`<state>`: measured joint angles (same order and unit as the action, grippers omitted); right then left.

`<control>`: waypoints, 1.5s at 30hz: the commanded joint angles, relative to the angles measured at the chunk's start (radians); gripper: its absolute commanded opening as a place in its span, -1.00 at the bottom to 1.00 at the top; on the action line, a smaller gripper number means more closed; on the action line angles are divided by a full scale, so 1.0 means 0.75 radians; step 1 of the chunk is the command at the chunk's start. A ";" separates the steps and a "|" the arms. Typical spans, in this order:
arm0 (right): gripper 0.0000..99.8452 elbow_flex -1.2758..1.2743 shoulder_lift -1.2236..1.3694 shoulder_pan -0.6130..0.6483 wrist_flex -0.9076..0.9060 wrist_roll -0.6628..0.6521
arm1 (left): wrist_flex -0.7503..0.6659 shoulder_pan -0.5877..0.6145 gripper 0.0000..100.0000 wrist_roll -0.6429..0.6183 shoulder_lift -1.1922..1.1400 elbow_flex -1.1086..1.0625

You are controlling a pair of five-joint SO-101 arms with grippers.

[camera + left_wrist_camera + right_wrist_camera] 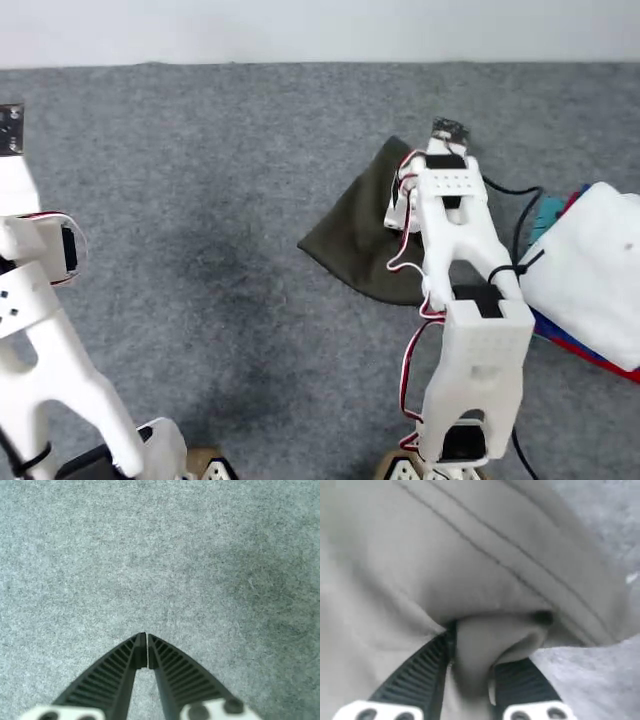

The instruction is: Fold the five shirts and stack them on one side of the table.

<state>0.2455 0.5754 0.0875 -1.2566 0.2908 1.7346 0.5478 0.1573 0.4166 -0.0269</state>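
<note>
The right gripper (470, 650) pinched a fold of the green shirt (352, 240), which lay right of the middle of the table (200, 180). The left gripper (147, 647) was closed on nothing, above the table. A pile (590, 270) of folded shirts sat at the right edge.

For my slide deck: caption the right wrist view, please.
Right gripper shut on a fold of the olive shirt, over the grey table.

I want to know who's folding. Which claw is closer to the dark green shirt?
Right. The right claw pinches a fold of the dark green shirt. The left claw is shut over bare grey mat, away from it.
</note>
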 commanded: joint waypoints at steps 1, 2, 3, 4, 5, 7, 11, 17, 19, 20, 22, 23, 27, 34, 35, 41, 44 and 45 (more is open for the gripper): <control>-0.98 0.225 -0.116 -0.007 -0.249 -0.149 | 0.025 -0.002 -0.97 0.012 0.041 0.009; -0.98 0.280 -0.150 -0.007 -0.310 -0.170 | 0.025 -0.002 -0.97 0.012 0.041 0.009; -0.98 0.327 -0.187 -0.007 -0.367 -0.188 | 0.025 -0.002 -0.97 0.012 0.041 0.009; -0.98 0.374 -0.226 -0.007 -0.418 -0.209 | 0.025 -0.002 -0.97 0.012 0.041 0.009; -0.98 0.419 -0.263 -0.007 -0.465 -0.227 | 0.025 -0.002 -0.97 0.012 0.041 0.009; -0.98 0.485 -0.339 -0.028 -0.543 -0.258 | 0.025 -0.002 -0.97 0.012 0.041 0.009; -0.98 0.565 -0.474 -0.087 -0.639 -0.264 | 0.025 -0.002 -0.97 0.012 0.041 0.009; -0.98 0.565 -0.619 -0.259 -0.715 -0.426 | 0.025 -0.002 -0.97 0.012 0.037 0.009; -0.98 0.565 -0.662 -0.343 -0.715 -0.503 | 0.025 -0.002 -0.97 0.012 0.037 0.009; -0.98 0.565 -0.680 -0.384 -0.715 -0.544 | 0.025 -0.002 -0.97 0.012 0.037 0.009; -0.98 0.565 -0.701 -0.461 -0.715 -0.622 | 0.025 -0.002 -0.97 0.012 0.037 0.009; -0.98 0.565 -0.703 -0.498 -0.715 -0.659 | 0.025 -0.002 -0.97 0.012 0.035 0.009; -0.98 0.565 -0.701 -0.629 -0.715 -0.775 | 0.025 -0.023 -0.97 0.012 0.033 0.007; -0.98 0.552 -0.652 -0.840 -0.713 -0.906 | 0.025 -0.162 -0.97 0.012 0.033 0.007; -0.98 0.552 -0.627 -0.868 -0.713 -0.927 | 0.025 -0.180 -0.97 0.010 0.033 0.007; -0.86 0.554 -0.427 -1.003 -0.645 -1.047 | 0.025 -0.235 -0.97 0.010 0.033 0.007; -0.52 0.610 -0.394 -1.053 -0.629 -0.976 | 0.023 -0.235 -0.97 0.010 0.031 0.007; -0.42 0.655 -0.404 -1.065 -0.633 -0.937 | 0.023 -0.235 -0.97 0.010 0.031 0.007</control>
<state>0.6229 0.2931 -0.6751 -1.7400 -0.4611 1.7346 0.3790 0.1573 0.4166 -0.0269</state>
